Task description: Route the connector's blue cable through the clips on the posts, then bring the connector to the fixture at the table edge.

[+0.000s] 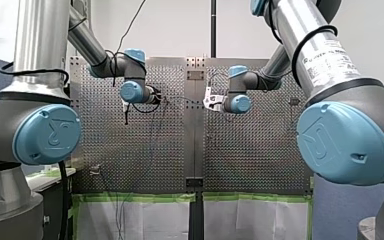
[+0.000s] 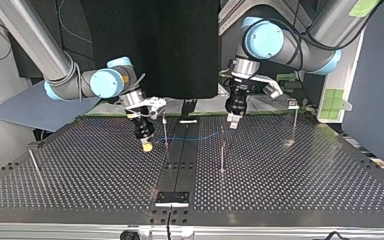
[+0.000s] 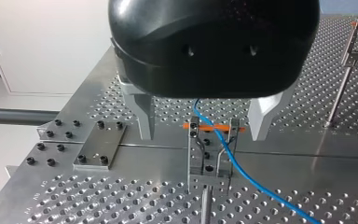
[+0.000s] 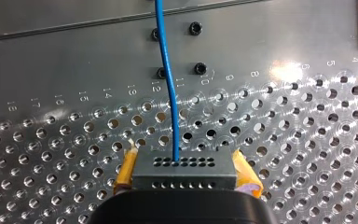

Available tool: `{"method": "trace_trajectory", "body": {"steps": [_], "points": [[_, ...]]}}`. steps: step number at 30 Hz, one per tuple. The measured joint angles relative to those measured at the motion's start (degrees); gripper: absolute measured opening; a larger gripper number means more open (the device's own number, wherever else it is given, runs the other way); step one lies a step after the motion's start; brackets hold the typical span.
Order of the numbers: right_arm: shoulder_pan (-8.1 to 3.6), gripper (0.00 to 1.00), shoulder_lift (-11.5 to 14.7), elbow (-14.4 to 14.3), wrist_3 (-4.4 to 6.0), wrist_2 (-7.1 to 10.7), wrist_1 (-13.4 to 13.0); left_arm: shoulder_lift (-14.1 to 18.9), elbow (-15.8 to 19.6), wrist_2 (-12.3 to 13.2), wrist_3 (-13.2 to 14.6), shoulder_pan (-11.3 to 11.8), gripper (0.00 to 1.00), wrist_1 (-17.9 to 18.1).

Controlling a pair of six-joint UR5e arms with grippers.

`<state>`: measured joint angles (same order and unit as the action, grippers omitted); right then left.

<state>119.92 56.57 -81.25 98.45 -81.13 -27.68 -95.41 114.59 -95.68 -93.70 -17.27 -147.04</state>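
My right gripper [image 4: 185,179] is shut on the grey connector [image 4: 184,169], with yellow pads [image 4: 126,170] on both its sides. The blue cable [image 4: 168,79] leaves the connector and runs ahead over the perforated plate. In the top view this gripper [image 2: 146,145] hangs low beside a thin post [image 2: 165,128], and the cable [image 2: 200,137] stretches across to a second post [image 2: 222,150]. My left gripper [image 3: 204,137] is open, its metal fingers [image 3: 144,116] standing on either side of that post's clip [image 3: 209,156]. The cable [image 3: 244,170] passes between the clip's prongs.
Two more clip posts stand at the top view's right [image 2: 294,122] and left [image 2: 34,162]. The black fixture [image 2: 172,198] sits at the near table edge in the top view. A bolted plate [image 3: 98,149] lies beside my left gripper.
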Motion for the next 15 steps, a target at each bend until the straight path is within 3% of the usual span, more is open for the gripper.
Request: {"method": "trace_trajectory", "body": {"steps": [15], "points": [[-0.01,0.0,0.0,-0.01,0.01,0.0,-0.02,-0.01,0.01,-0.35,-0.51,-0.06,1.0,0.17]]}}
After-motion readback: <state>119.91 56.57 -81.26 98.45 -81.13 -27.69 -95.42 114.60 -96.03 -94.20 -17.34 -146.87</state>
